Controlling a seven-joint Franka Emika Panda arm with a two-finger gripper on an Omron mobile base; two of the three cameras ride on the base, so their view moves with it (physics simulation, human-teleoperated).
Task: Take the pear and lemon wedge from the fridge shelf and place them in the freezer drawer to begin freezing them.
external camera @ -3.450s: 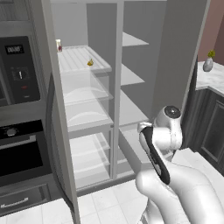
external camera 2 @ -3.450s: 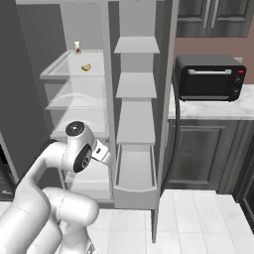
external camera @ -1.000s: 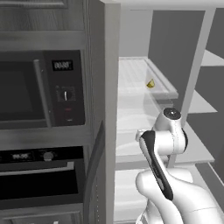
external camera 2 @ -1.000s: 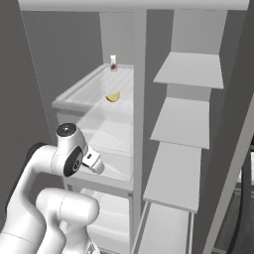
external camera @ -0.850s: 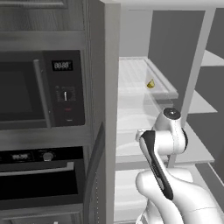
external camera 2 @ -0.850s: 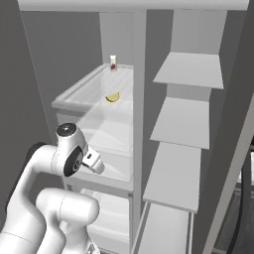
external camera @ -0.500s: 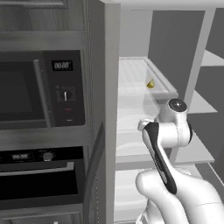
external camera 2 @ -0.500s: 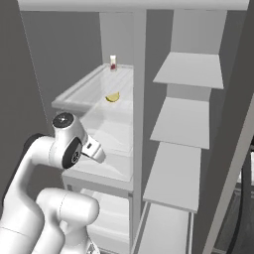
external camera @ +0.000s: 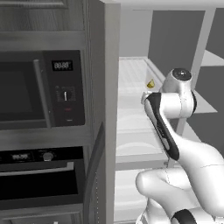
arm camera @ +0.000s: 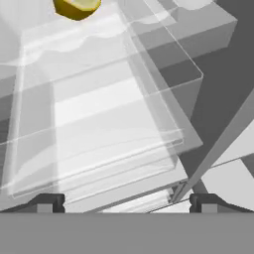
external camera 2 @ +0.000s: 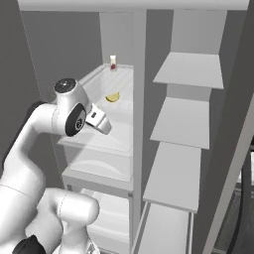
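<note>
The lemon wedge [external camera 2: 113, 97] lies on the white ribbed fridge shelf [external camera 2: 124, 79] inside the open fridge. In the left base view the lemon wedge [external camera: 150, 83] peeks out just beside my arm, on the same fridge shelf [external camera: 131, 74]. In the hand view the lemon wedge [arm camera: 77, 7] sits at the top edge, above the clear bins. My gripper [arm camera: 126, 201] is open, its tips wide apart with nothing between them. It hangs in front of the bins, below and short of the wedge, as the gripper [external camera 2: 102, 124] shows in the right base view. The pear is out of view, but part of the freezer drawer shows.
A small white jar with a red label [external camera 2: 113, 62] stands at the back of the shelf. Clear curved-front bins [arm camera: 99, 124] sit under it. Plain grey shelves [external camera 2: 186, 69] fill the right compartment. A microwave [external camera: 39, 87] and an oven [external camera: 39, 183] stand left of the fridge wall.
The base views drew in close to the fridge earlier on. Over the last second my arm has lifted, bringing the hand up towards the shelf. The jaws stayed wide.
</note>
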